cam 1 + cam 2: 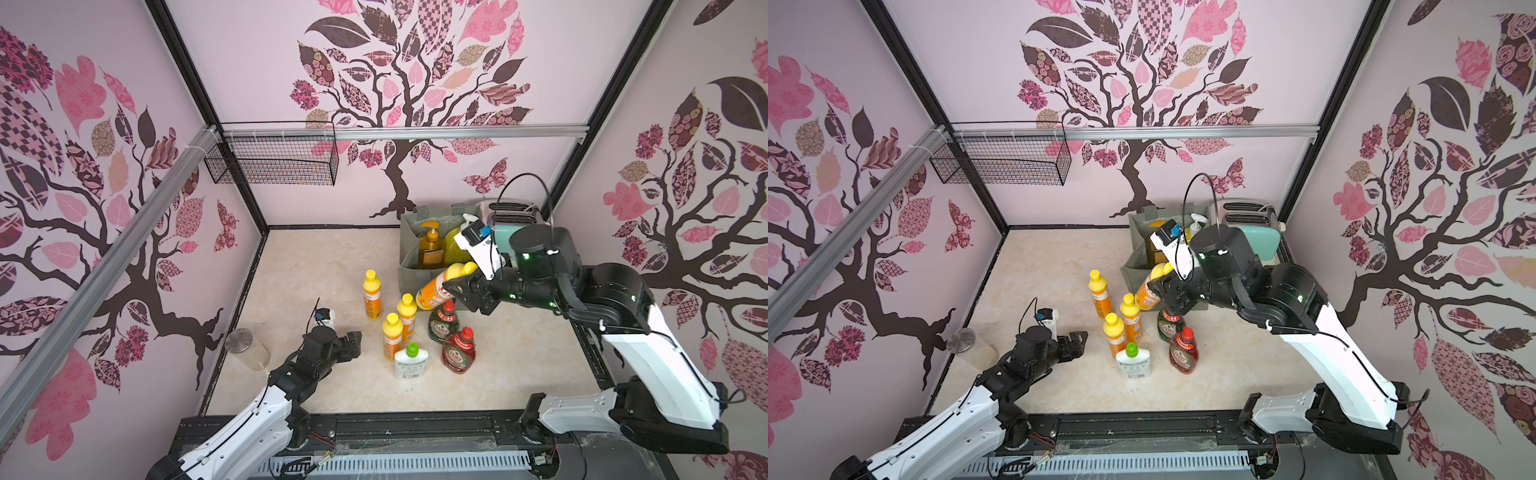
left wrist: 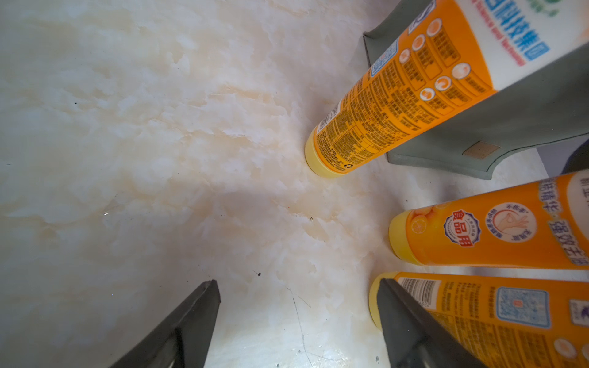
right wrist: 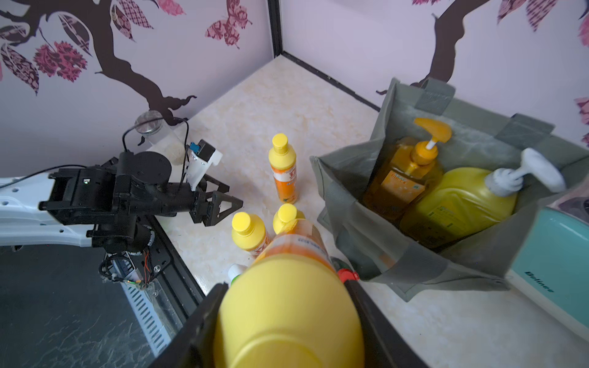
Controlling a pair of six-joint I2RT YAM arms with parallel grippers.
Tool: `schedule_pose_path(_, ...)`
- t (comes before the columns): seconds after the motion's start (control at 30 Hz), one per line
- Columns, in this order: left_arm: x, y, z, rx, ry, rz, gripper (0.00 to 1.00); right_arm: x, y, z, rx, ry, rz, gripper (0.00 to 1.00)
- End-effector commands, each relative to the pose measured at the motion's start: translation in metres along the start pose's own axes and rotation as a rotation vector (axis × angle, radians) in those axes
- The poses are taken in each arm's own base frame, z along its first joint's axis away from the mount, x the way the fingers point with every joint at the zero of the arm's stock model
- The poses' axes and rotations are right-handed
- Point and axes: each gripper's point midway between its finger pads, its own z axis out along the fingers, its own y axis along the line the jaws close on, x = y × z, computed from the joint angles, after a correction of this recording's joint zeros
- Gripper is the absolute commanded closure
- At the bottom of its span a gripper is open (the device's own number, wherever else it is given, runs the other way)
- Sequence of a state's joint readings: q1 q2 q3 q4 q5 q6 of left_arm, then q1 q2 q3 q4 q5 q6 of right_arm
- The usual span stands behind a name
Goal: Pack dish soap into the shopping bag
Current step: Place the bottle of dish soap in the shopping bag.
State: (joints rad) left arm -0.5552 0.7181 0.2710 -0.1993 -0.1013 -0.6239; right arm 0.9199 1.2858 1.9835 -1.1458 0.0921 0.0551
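- Held orange bottle [image 3: 287,318]: yellow cap end sits right against the rt wrist lens, blurred, filling the lower frame. Label mostly out of sight there.
- right gripper [image 1: 454,291]: jaws roughly half apart, clamped either side of that bottle's yellow top. Bottle is tilted in the air, cap up toward the right gripper, just in front of the shopping bag's near wall, not inside.
- In the bag: orange pump bottle [image 3: 401,178] and big yellow bottle [image 3: 462,204], upright, side by side. Bases hidden by the bag walls. In both top views the rt wrist cam covers part of the yellow one.
- On the table [image 1: 311,266] in front of the bag: 3 small orange bottles [image 1: 371,297], upright. Next come green Fairy [image 1: 444,326] and red Fairy [image 1: 458,351]. White bottle [image 1: 410,361] stands farthest from the bag.
- Rt wrist view: the held bottle masks both Fairys; only a red cap peeks out.
- L wrist view: orange bottles cut off by the frame, caps unseen.
- left gripper [image 2: 296,283]: jaws wide, nothing between, low over the table by the cluster, well apart from the bag.
- Rt arm: upper link rises, forearm reaches about level toward the bag.
- L arm: stretched low.
- Toaster [image 1: 513,212]: just beside the bag, partly behind the rt arm.
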Motion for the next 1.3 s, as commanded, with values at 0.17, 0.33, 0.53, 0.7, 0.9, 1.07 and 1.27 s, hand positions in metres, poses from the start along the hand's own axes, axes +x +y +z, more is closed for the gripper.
schedule_pose_path(0.17,0.0,-0.002,0.001,0.018,-0.012,0.015,0.17,-0.083,-0.031,-0.04,0.189,-0.255,-0.038,0.83)
schedule_pose_path(0.33,0.0,-0.002,0.001,0.019,-0.01,0.016,0.17,-0.109,-0.071,-0.038,0.31,-0.329,-0.015,0.86)
schedule_pose_path(0.53,0.0,-0.003,0.001,0.023,-0.01,0.016,0.17,-0.109,-0.12,0.004,0.399,-0.272,0.017,0.86)
schedule_pose_path(0.7,0.001,-0.002,0.004,0.014,0.001,0.015,0.17,-0.086,-0.146,0.055,0.386,-0.204,0.055,0.86)
schedule_pose_path(0.9,0.001,-0.003,0.004,0.019,0.0,0.018,0.17,-0.047,-0.171,0.104,0.344,-0.121,0.124,0.87)
schedule_pose_path(1.07,0.002,-0.004,0.006,0.019,0.007,0.019,0.17,-0.024,-0.177,0.136,0.316,-0.068,0.145,0.87)
schedule_pose_path(1.27,0.002,-0.004,0.007,0.019,0.011,0.019,0.17,-0.004,-0.186,0.176,0.302,-0.019,0.156,0.87)
